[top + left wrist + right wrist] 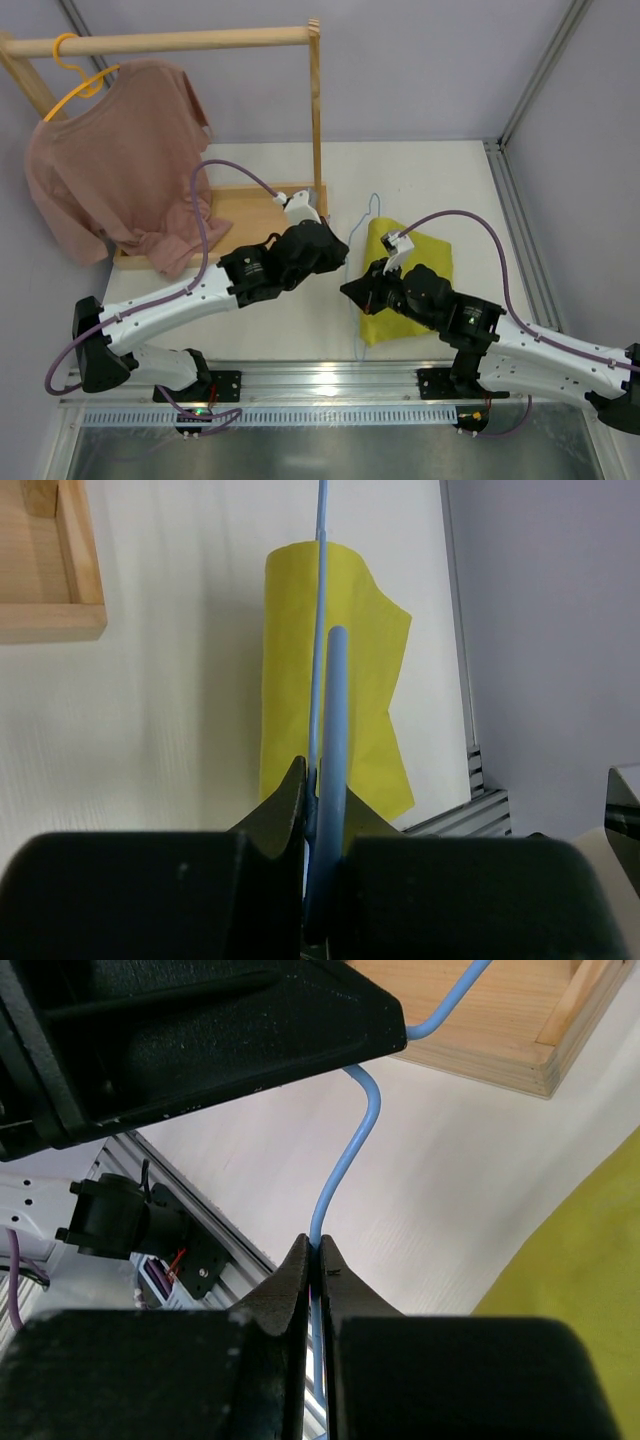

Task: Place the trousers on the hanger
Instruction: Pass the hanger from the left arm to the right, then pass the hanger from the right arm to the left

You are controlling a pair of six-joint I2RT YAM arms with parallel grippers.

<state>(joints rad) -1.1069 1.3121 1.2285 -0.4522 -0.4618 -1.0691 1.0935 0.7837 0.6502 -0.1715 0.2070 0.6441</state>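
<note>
The yellow-green trousers [412,268] lie folded on the white table, right of centre. The thin light-blue hanger [370,203] runs along their left edge, held up off the table. My left gripper [338,250] is shut on the hanger [337,710], and the left wrist view looks along it toward the trousers [290,670] lying beyond. My right gripper [350,290] is shut on the hanger's wire [345,1165] just below a bend. In the right wrist view the left gripper's black body [200,1030] fills the top and the trousers [580,1310] show at lower right.
A wooden rack [315,110] stands at the back left with a dusty-pink T-shirt [115,160] on a yellow hanger [75,85]. Its wooden tray base [250,205] lies just behind the left gripper. A metal rail [320,380] runs along the near table edge.
</note>
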